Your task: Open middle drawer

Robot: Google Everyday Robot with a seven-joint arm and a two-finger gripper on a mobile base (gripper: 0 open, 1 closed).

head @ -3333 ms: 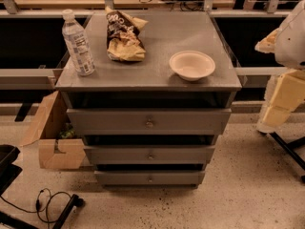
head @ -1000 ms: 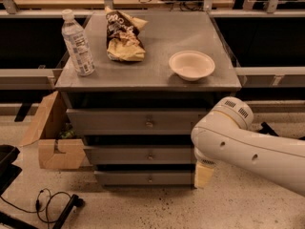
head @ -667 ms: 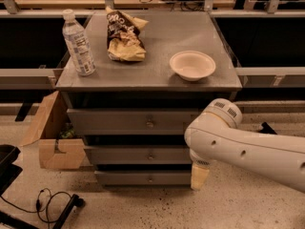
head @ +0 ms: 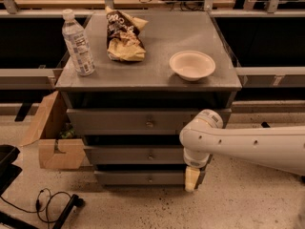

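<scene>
The grey metal cabinet (head: 152,78) has three drawers stacked one above another. The middle drawer (head: 119,155) is shut, and its small round knob (head: 150,154) sits at the centre of the front. My white arm (head: 248,144) reaches in from the right and covers the right ends of the drawer fronts. My gripper (head: 192,178) shows as a cream-coloured tip hanging down in front of the bottom drawer's right end. It is lower than the middle drawer's knob and well to its right. It touches no knob.
On the cabinet top stand a water bottle (head: 78,44), a chip bag (head: 124,35) and a white bowl (head: 192,65). An open cardboard box (head: 52,140) sits on the floor at the left. Cables (head: 50,202) lie at the front left. Shelving runs behind.
My arm has swung in from the right and moved left across the right ends of the drawers, with the cream tip now lower and further left. The drawers have not moved.
</scene>
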